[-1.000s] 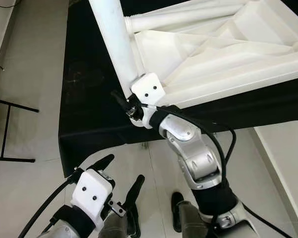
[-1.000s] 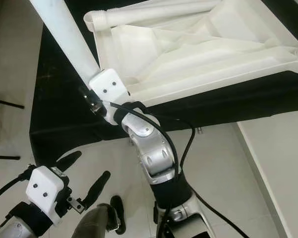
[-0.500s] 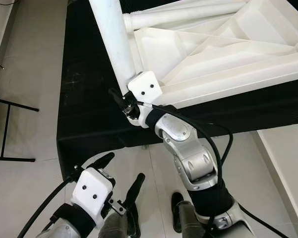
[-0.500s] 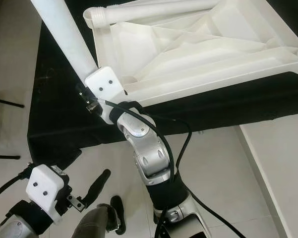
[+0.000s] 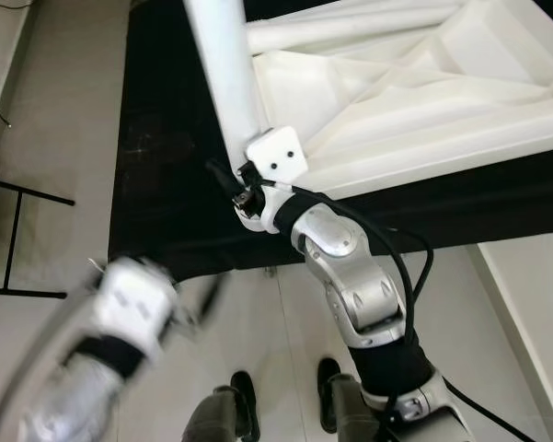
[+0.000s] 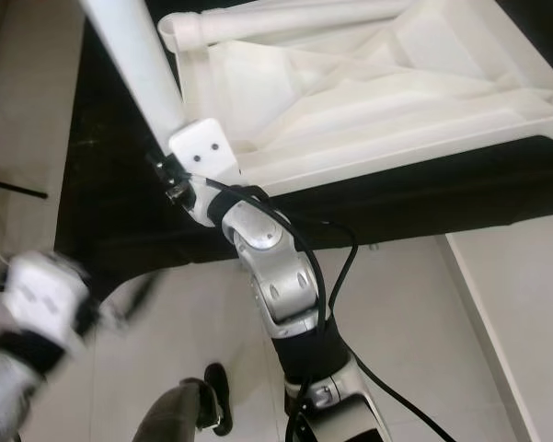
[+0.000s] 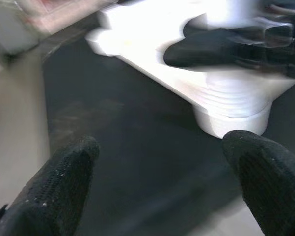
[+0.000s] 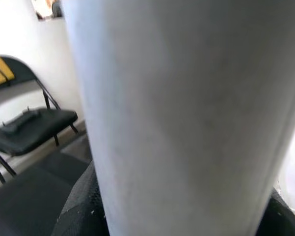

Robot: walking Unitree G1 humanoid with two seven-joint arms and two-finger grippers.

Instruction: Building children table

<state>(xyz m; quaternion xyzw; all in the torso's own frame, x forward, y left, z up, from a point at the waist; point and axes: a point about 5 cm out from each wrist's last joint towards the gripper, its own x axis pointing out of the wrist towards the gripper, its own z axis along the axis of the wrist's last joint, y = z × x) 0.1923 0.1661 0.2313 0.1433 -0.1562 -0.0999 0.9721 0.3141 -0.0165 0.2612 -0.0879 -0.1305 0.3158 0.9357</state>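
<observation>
The step in hand looks like fitting a leg [image 5: 223, 74] to the upturned tabletop [image 5: 414, 101], which lies underside-up on a black cloth [image 5: 166, 166] over a work surface. The right gripper [image 5: 242, 184] is clamped round the leg near its lower end, at the tabletop's near-left corner; the right wrist view has the white tube squeezed between the black fingers [image 8: 78, 211]. A second leg lies flat along the tabletop's far edge, its threaded end [image 6: 179, 28] at the far-left corner. The left gripper [image 7: 162, 182], blurred low on the left, has its fingers spread wide with nothing between them, pointed toward the threaded end of the leg in the right gripper. Next, I judge, the leg must be stood square on its socket and twisted home, the left gripper steadying the tabletop. A folding chair [image 8: 32, 125] stands off to the side; a person's shoes [image 5: 244, 396] on the floor nearby crowd the robot.
</observation>
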